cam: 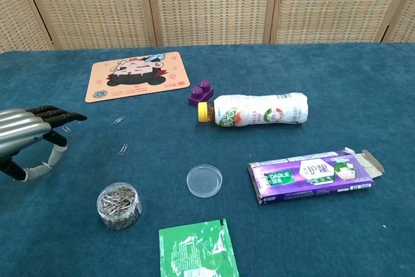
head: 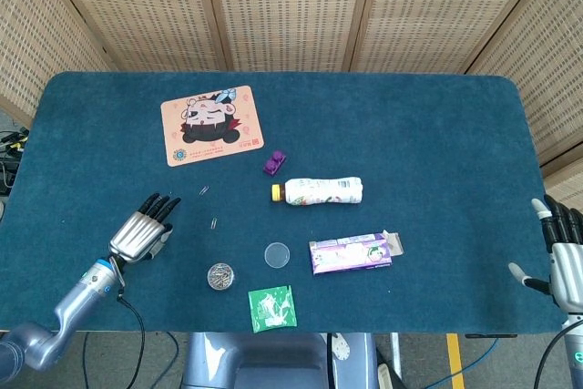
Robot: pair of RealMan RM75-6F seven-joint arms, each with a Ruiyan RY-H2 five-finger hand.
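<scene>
My left hand (cam: 29,135) (ribbed metal back, dark fingers spread, holding a paper clip between thumb and index finger) hovers left of round clear jar of paper clips (cam: 119,205). Two loose wire clips (cam: 123,149) beyond jar. Right hand (head: 565,260) empty, fingers apart, far right off felt-blue surface (head: 437,134).

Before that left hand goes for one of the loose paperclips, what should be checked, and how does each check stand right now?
1. Left hand holds nothing, fingers apart: not ok, it already pinches a paper clip.
2. Two loose paperclips lie just beyond its fingertips, one nearer, one farther: ok.
3. Path to the clips is free; the jar of clips stands off to the side: ok.
4. Fingers clear of the cloth: cannot tell.
5. Right hand parked at the table's right edge, out of the way: ok.
6. Bottle and lid apart from the clips: ok.
</scene>
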